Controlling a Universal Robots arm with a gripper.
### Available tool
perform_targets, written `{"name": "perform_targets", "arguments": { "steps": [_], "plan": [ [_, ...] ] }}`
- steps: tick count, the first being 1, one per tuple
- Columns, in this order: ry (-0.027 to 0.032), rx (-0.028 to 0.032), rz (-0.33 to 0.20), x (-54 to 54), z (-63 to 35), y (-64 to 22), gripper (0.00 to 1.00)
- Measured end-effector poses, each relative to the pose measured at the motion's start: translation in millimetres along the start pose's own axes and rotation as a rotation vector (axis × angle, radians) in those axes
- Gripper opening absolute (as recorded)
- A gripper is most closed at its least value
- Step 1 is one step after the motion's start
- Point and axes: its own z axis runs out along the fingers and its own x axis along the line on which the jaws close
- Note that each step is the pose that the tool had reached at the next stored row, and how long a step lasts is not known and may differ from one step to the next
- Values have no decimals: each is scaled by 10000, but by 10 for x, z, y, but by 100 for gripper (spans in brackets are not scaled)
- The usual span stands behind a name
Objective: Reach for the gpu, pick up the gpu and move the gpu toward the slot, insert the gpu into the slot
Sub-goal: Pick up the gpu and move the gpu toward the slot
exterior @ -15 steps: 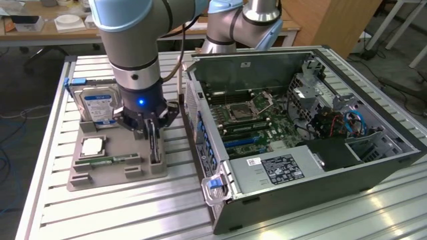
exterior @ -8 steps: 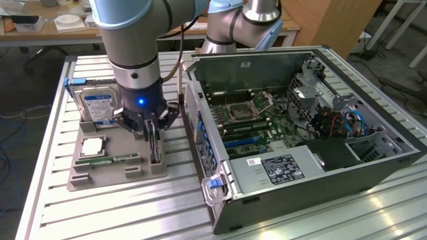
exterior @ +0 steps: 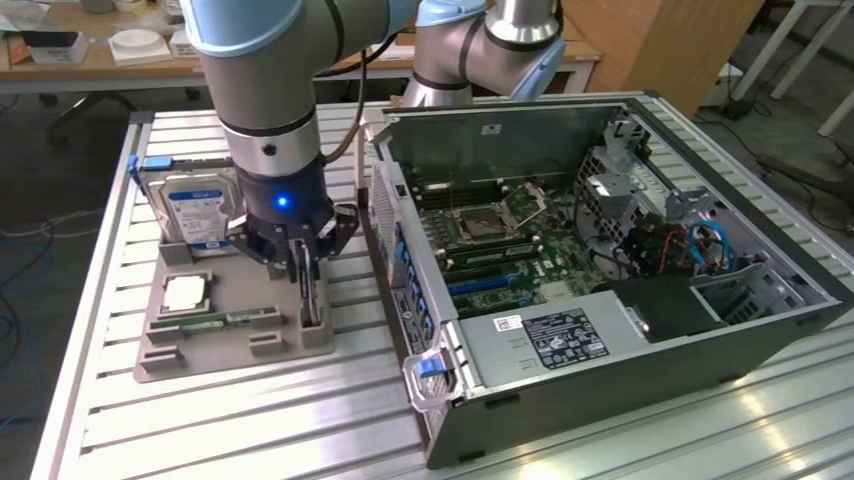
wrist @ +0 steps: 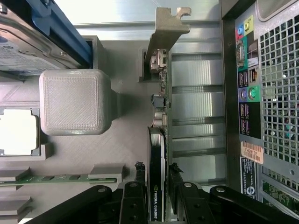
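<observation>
The gpu (exterior: 311,292) stands on edge in a groove of the grey holder tray (exterior: 220,350), on the side nearest the computer case. My gripper (exterior: 310,262) has come down over it. In the wrist view the gpu (wrist: 159,98) runs away from me to its silver end bracket, and my gripper (wrist: 156,168) straddles its black shroud. One of the fingers (wrist: 139,176) stands on each side with a thin gap, so the jaws are open and hold nothing. The slot (exterior: 483,286) is among the dark and blue strips on the green motherboard (exterior: 514,240) inside the open case.
A blue-labelled hard drive (exterior: 194,205), a processor (exterior: 184,292) and a green memory stick (exterior: 214,320) share the tray. The open computer case (exterior: 601,330) lies close on the exterior view's right; its rear panel (wrist: 261,93) runs beside the gpu. A grey block (wrist: 74,100) rises nearby.
</observation>
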Motion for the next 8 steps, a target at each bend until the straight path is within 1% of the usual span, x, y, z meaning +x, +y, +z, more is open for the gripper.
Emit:
{"name": "perform_targets", "arguments": {
  "steps": [4, 8],
  "plan": [
    [0, 2, 2, 1, 1, 10, 33],
    [0, 1, 0, 4, 6, 40, 33]
  ]
}}
